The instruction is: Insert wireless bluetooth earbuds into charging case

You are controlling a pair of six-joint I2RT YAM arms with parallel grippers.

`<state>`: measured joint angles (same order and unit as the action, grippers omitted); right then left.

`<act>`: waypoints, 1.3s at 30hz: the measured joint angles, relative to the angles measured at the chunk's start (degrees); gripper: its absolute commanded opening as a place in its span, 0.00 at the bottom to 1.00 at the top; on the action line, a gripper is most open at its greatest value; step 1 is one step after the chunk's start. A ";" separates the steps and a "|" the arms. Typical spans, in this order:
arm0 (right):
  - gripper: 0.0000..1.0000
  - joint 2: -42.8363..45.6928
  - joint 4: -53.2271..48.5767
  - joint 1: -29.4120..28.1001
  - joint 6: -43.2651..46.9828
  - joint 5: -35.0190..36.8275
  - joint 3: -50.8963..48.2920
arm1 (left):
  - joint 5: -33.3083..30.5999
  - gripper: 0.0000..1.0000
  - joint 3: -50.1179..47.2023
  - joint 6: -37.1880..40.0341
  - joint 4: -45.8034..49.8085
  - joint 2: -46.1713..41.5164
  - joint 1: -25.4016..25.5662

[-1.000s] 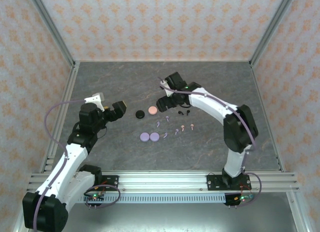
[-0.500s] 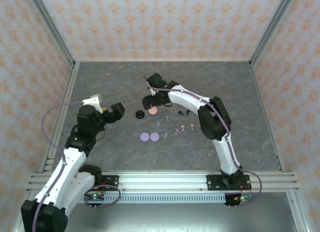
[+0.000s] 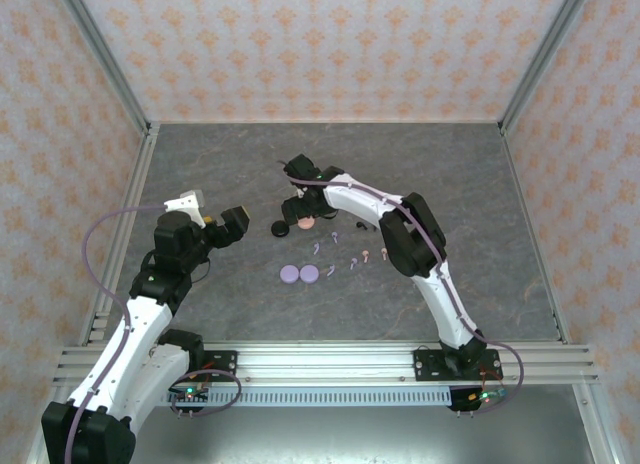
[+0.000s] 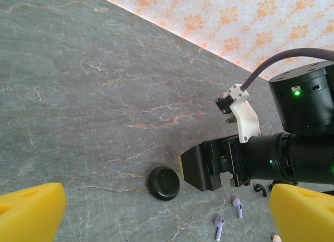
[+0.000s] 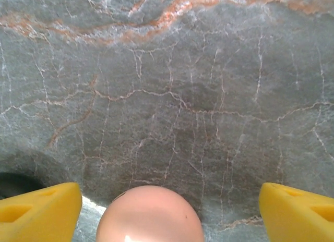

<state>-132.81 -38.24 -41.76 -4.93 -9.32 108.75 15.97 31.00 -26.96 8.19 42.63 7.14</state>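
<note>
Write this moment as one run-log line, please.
left gripper: open, empty | right gripper: open, over pale pink round plastic case | lilac stemmed plastic earbuds: loose on grey marbled table

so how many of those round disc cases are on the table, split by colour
black round case: 1
pink round case: 1
lilac round cases: 2
total: 4
</note>
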 measured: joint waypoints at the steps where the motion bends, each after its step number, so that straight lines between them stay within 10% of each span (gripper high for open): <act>1: 0.87 0.00 -0.22 -0.11 -0.04 0.15 0.00 | -0.04 1.00 0.00 -0.02 0.00 0.00 0.02; 39: 0.63 4.55 2.51 -0.22 -1.53 3.19 -9.33 | -0.35 1.00 0.02 -0.04 0.20 2.38 0.02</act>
<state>-128.27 -35.73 -41.98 -6.46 -6.13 99.42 15.62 31.03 -27.00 8.38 45.01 7.16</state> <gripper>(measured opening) 0.632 0.999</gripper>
